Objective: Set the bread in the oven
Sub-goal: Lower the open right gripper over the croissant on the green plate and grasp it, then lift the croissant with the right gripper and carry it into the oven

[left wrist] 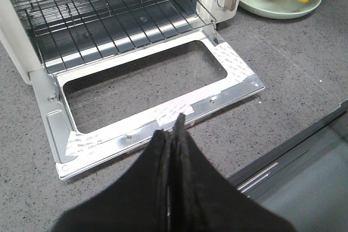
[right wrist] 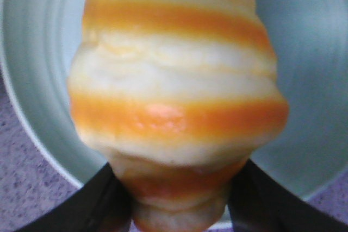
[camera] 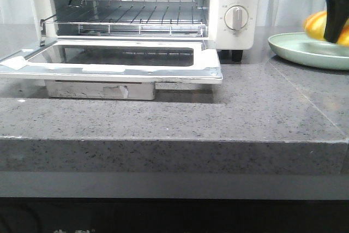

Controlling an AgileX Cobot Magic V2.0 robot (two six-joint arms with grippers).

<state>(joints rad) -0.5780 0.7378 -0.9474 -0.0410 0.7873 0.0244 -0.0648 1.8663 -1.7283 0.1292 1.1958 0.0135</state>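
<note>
**Bread gripped at the plate, oven open and waiting**

The oven (camera: pixel 136 15) stands open, its glass door (camera: pixel 117 58) folded flat and wire rack (camera: pixel 131 17) bare. To its right, the right gripper (right wrist: pixel 176 199) clamps its fingers on the glossy, orange-striped bread (right wrist: pixel 174 96) over the smooth pale green plate (camera: pixel 305 50). The carry and placing remain. The left gripper (left wrist: pixel 173 134), before the door, has its fingers pressed together.

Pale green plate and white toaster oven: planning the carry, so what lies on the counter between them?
Nothing: in the front view only bare grey speckled countertop separates the pale green plate from the white toaster oven.
</note>
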